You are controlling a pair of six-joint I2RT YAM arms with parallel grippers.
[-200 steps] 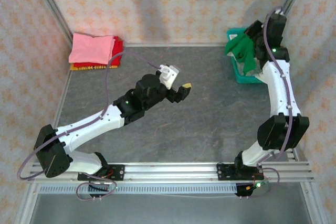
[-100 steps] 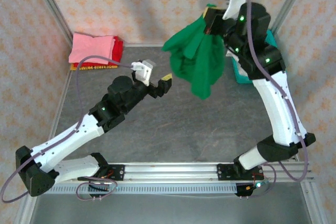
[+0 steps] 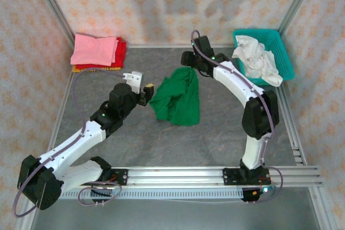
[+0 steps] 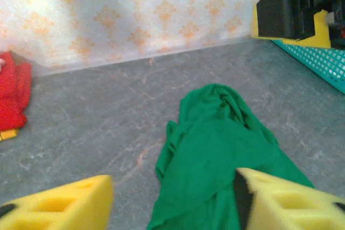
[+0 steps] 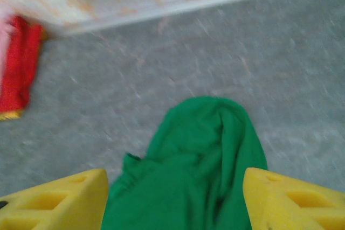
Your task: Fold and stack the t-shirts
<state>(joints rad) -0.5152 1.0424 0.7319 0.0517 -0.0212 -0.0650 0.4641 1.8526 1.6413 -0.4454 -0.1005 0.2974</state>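
At worktop centre: large bright green cotton t-shirt [image 3: 175,100], crumpled on the grey worktop [image 3: 226,133]
Left pincer [image 3: 146,93]: jaws apart, empty, at the shirt's 9 o'clock edge
Right pincer [image 3: 187,64]: jaws apart, empty, at its 12 o'clock
Far 10 o'clock corner: folded pink t-shirt [image 3: 94,49] atop red t-shirt [image 3: 122,51]

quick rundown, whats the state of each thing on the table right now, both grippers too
green t-shirt: unfolded, crumpled in a heap on the table, not held
pink t-shirt: folded, on top of the red one
red t-shirt: folded, under the pink
yellow-orange t-shirt: at the bottom, an edge peeking out
basket: upright, holding a crumpled white cloth
left gripper: open, at the green shirt's near-left edge
right gripper: open, over its far end
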